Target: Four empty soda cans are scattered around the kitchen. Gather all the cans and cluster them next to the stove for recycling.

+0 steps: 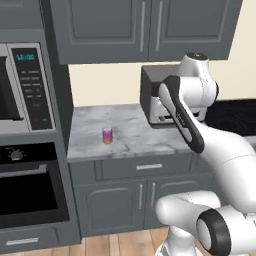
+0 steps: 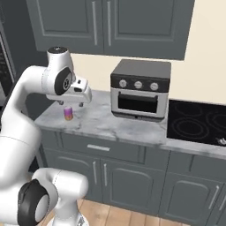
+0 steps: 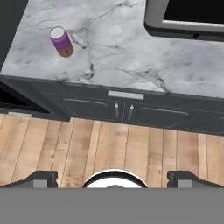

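We see the fingers (image 3: 41, 178) spread wide apart at the bottom of the hand view, nothing between them, holding nothing. Above them in that view: wooden floor (image 3: 131, 148), then the dark grey cabinet fronts (image 3: 131, 111) with a drawer handle, then the marble worktop (image 3: 118, 48).

In the right base view the gripper (image 2: 73, 102) hangs over the floor in front of the worktop, with the soda can (image 2: 68, 114) behind it; they do not touch, and the hand view shows the can well off to the side of the fingers, so no grip.

The can: small upright cylinder, purplish-pink body, orange-brown band at the bottom, pale silver-white top. It stands alone on the worktop, near the left end and toward the front edge, close to the tall dark oven column. In the left base view the same can (image 1: 107, 135) sits on open marble, well apart from the toaster oven (image 2: 140, 89).

The toaster oven is grey, with three round dials, at the back of the worktop to the can's right. The stove (image 2: 198, 122), black glass with thin ring burners, lies just beside the toaster oven on the far right, well apart from the can. Grey wall cabinets (image 2: 110, 24) hang above. The microwave (image 1: 22, 90) and the built-in oven (image 1: 30, 185) stand at left.
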